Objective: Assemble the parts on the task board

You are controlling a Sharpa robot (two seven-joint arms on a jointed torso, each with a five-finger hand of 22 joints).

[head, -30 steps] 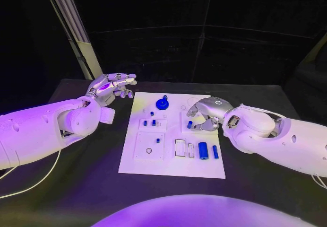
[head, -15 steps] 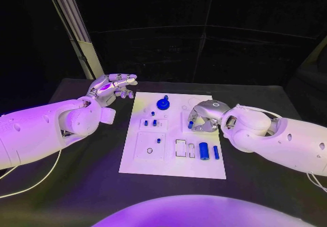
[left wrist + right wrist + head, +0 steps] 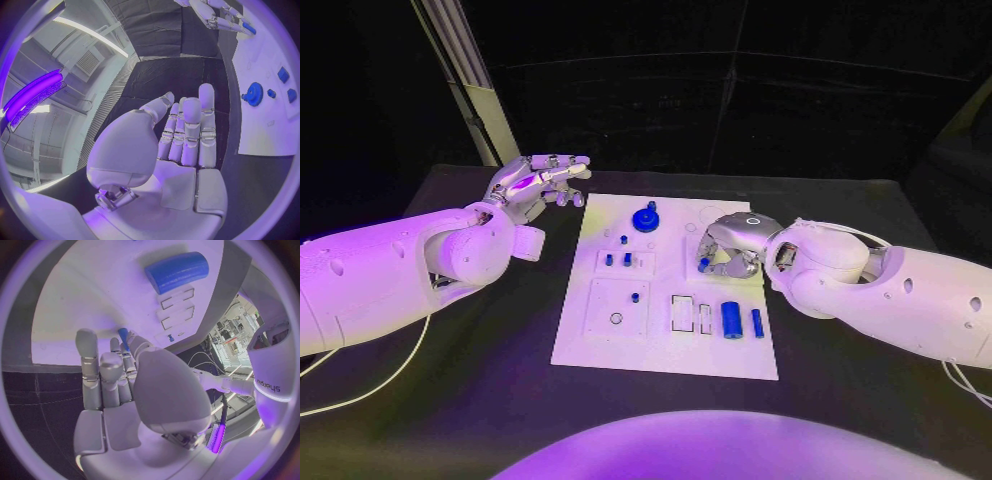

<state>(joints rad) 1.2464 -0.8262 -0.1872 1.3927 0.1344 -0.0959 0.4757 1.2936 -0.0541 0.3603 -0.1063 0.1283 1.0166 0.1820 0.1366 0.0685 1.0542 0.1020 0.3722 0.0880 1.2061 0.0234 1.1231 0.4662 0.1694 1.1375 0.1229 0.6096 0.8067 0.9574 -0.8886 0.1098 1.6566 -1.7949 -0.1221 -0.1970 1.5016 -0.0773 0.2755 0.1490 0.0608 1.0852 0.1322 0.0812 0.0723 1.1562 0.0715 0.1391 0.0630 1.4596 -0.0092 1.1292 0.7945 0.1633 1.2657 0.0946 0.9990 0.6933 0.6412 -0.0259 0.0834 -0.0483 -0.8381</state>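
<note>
The white task board (image 3: pixel 661 345) lies mid-table. On it are a blue gear (image 3: pixel 645 218), a thick blue cylinder (image 3: pixel 730 318), a thin blue rod (image 3: pixel 756 320) and several small blue pegs. My right hand (image 3: pixel 730 246) is low over the board's right side. Its thumb and fingers close around a small upright blue peg (image 3: pixel 702 264), whose tip (image 3: pixel 123 334) sits between thumb and fingertips in the right wrist view. My left hand (image 3: pixel 538 180) hovers off the board's far left corner, fingers extended and holding nothing. Its wrist view shows the gear (image 3: pixel 253 93) and the board (image 3: pixel 262 130).
Rectangular slots (image 3: pixel 681 312) lie left of the cylinder (image 3: pixel 177 271) on the board (image 3: pixel 81 305). Black table (image 3: pixel 473 380) surrounds the board. A pale upright post (image 3: pixel 466 80) stands behind the left hand.
My right hand has sunk lower and drawn its fingers in around the small peg, which stays in place. The left hand has barely moved.
</note>
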